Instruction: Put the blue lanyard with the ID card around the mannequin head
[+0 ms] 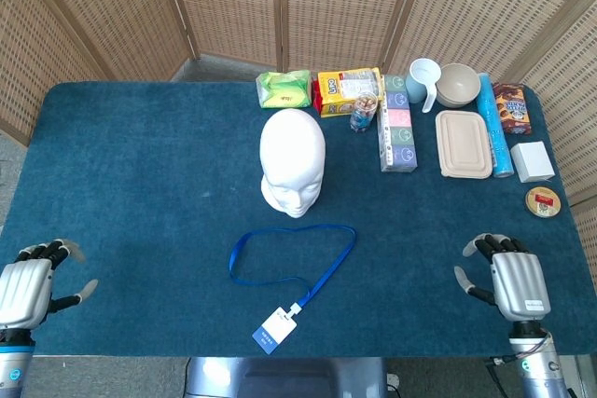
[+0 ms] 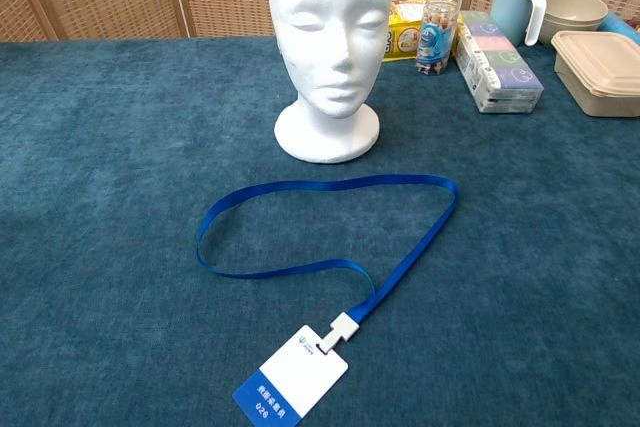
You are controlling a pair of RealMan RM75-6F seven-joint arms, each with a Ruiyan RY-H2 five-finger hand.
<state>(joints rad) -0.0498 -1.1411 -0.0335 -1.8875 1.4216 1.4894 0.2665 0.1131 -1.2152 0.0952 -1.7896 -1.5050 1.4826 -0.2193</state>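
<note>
A white foam mannequin head is standing upright on its round base near the middle of the frame, facing the lower edge. Just below it, apart from the base, a blue lanyard is lying flat in an open loop, its strap trailing down-left to a white clip and an ID card, white with a blue band, lying near the bottom centre.

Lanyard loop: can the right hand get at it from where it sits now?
Probably yes. The right hand is open and holds nothing, and only bare table cloth lies between it and the lanyard loop, which lies flat in front of the mannequin head.
</note>
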